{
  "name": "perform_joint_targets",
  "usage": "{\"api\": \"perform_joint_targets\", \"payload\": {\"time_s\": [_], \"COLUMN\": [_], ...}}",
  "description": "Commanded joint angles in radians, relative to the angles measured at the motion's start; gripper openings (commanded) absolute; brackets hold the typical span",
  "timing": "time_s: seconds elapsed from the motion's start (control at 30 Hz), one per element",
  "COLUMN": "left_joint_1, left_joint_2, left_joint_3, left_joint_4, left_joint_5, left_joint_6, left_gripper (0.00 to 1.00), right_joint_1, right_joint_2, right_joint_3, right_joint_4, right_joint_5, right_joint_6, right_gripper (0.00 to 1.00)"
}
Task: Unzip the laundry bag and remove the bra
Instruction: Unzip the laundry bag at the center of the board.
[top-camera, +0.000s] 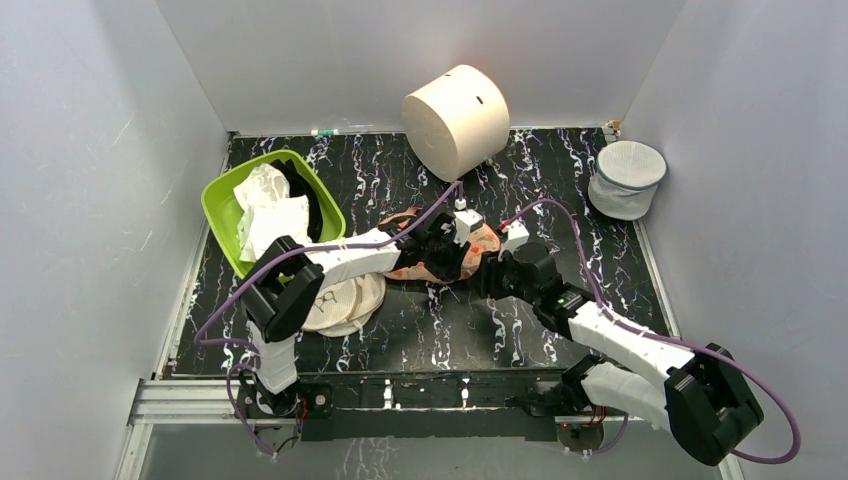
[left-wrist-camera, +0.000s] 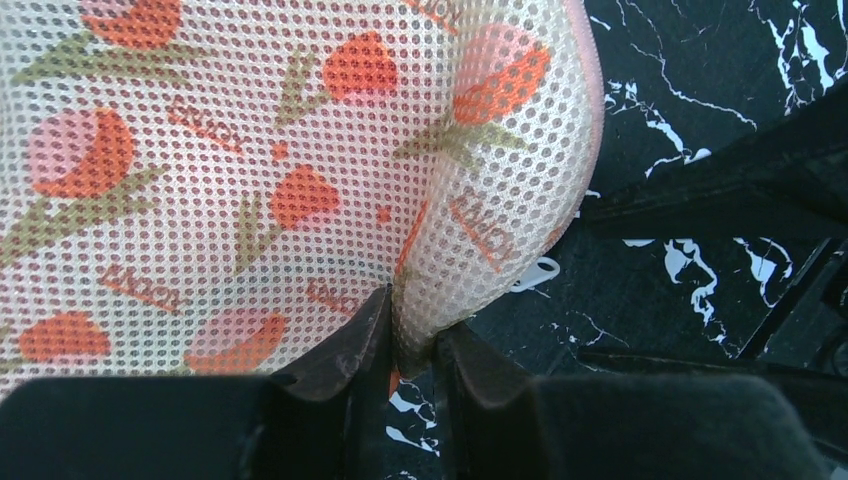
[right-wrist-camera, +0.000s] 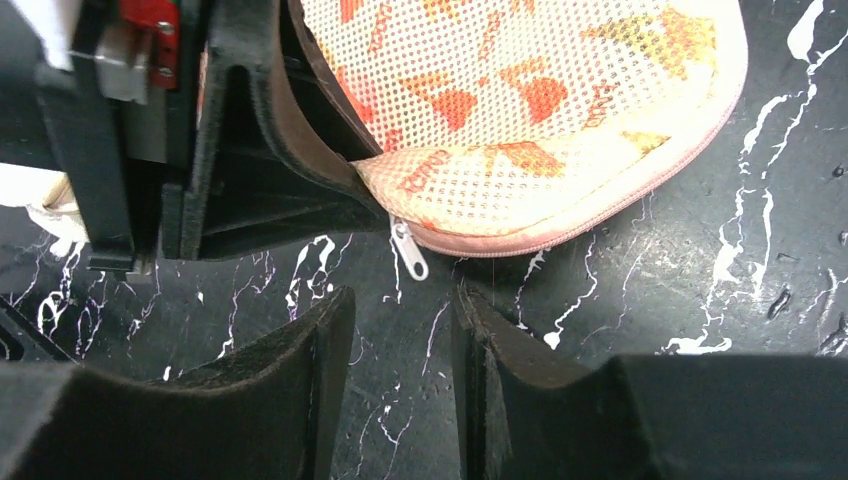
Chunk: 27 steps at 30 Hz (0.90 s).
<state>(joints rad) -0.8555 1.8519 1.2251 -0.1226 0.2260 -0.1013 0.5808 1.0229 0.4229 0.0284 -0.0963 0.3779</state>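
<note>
Roughly mid-bench, the laundry bag (top-camera: 484, 240) lies flat, partly hidden under both arms. It is peach mesh with an orange-red tulip print, green stems and small orange lettering, with a pink piped rim (left-wrist-camera: 250, 170). The zipper along the visible rim looks closed (right-wrist-camera: 540, 130). A white zipper pull (right-wrist-camera: 408, 248) hangs at the edge, resting on the bench.

The left gripper (left-wrist-camera: 412, 330) is narrow, pinching a raised fold of the bag's mesh between its fingers. The right gripper (right-wrist-camera: 400, 310) sits half apart with nothing between the fingers, low over the bench. The zipper pull is just ahead of its gap, at 12 o'clock, not touching.

The bench (top-camera: 420, 330) is black marble-look with white veins, walled in by plain white panels. From the bag:
- Green bin (top-camera: 225, 195) at 10 o'clock, tilted, holding white cloths (top-camera: 262, 205) and something black.
- Beige discs (top-camera: 345, 300) at 8 o'clock, partly under the left arm.
- Cream cylinder (top-camera: 455, 120) at 12 o'clock, on its side against the back wall.
- White mesh basket (top-camera: 627, 178) at 2 o'clock, in the corner.
</note>
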Motion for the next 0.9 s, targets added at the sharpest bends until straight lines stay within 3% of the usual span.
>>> {"api": "perform_joint_targets", "payload": {"time_s": [0.0,0.57,0.8,0.87], "left_joint_1": [0.009,0.013,0.013,0.013], "left_joint_2": [0.022,0.062,0.069,0.063], "left_joint_3": [0.054,0.070,0.077,0.076], "left_joint_4": [-0.072,-0.074,-0.089,-0.088], "left_joint_5": [0.065,0.137,0.118,0.112], "left_joint_6": [-0.044,-0.081,-0.065,-0.059], "left_gripper": [0.16,0.15,0.15,0.16], "right_joint_1": [0.006,0.007,0.005,0.006], "right_joint_2": [0.006,0.125,0.109,0.082], "right_joint_3": [0.053,0.060,0.064,0.047], "right_joint_4": [0.058,0.188,0.140,0.124], "right_joint_5": [0.034,0.041,0.177,0.229], "right_joint_6": [-0.059,-0.049,-0.030,-0.017], "right_gripper": [0.36,0.28,0.10,0.01]}}
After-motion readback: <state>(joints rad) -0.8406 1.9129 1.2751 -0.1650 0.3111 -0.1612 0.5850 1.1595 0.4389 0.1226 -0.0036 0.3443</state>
